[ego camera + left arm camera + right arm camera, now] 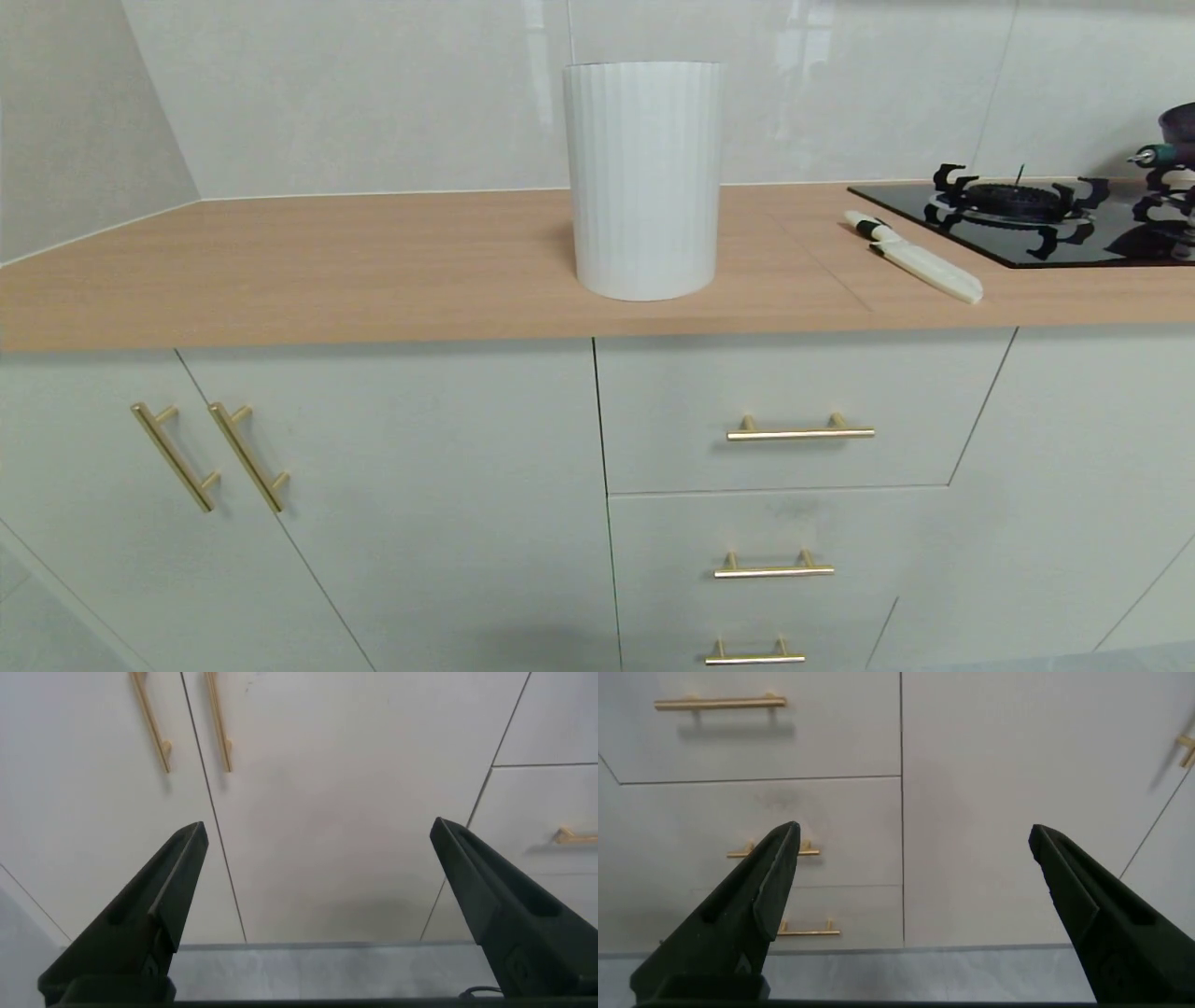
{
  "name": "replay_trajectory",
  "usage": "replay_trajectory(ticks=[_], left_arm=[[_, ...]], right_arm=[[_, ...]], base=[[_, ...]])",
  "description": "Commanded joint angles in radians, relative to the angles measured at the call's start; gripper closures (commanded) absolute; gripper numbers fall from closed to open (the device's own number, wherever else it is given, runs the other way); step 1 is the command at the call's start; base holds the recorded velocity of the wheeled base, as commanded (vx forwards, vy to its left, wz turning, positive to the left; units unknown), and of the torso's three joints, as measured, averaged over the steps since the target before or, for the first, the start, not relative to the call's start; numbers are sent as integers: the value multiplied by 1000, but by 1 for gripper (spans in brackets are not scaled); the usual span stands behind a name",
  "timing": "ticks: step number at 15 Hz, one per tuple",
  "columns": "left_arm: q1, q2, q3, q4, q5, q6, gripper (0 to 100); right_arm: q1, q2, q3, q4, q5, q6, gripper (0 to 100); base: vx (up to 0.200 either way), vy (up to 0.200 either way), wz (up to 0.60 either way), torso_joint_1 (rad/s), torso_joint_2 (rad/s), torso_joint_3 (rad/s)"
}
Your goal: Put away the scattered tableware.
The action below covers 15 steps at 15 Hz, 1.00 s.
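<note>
**Left claw.** The left claw (318,831) is spread wide, with nothing between its fingers (159,905). Directly ahead of it is a plain cabinet door (346,812). Two gold door handles (154,719) hang side by side beyond its left finger. A strip of grey floor (318,957) lies under the claw.

**Right claw.** The right claw (913,833) is also spread wide and holds nothing. It faces the drawers (757,812), whose gold bar handles (719,703) are stacked one above another, ahead of its left finger. A plain panel (1018,793) stands ahead of its right finger.

**Task items.** Both items stand on the wooden table (327,271), above the cabinet fronts that the claws face and well apart from both claws.
- The knife (915,257) lies flat on the right claw's side. It has a white blade and a white-and-dark grip. The grip points toward the wall and the tip toward the table's front edge. The knife lies just beside the near corner of the black hob (1027,219), between the hob and the holder.
- The holder (644,187), a white ribbed cylinder, stands upright near the table's front edge. It sits over the seam between the door and the drawers, roughly midway between the two claws' sides.
</note>
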Motion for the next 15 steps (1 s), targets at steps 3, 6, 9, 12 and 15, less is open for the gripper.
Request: replay_trajectory(ticks=[3, 6, 9, 12, 15], left_arm=[[0, 0, 0, 0, 0, 0, 0], [0, 0, 0, 1, 0, 1, 0], [0, 0, 0, 0, 0, 1, 0], [0, 0, 0, 0, 0, 1, 0], [0, 0, 0, 0, 0, 0, 0]], right_arm=[[0, 1, 0, 0, 0, 0, 0], [0, 1, 0, 0, 0, 0, 0], [0, 1, 0, 0, 0, 0, 0], [0, 1, 0, 0, 0, 0, 0], [0, 1, 0, 0, 0, 0, 0]], base=[[0, 0, 0, 45, -281, -312], [0, 0, 0, 94, -487, -344], [0, 0, 0, 121, -461, -331], [0, 0, 0, 154, -468, -318], [0, 0, 0, 172, -471, -307]])
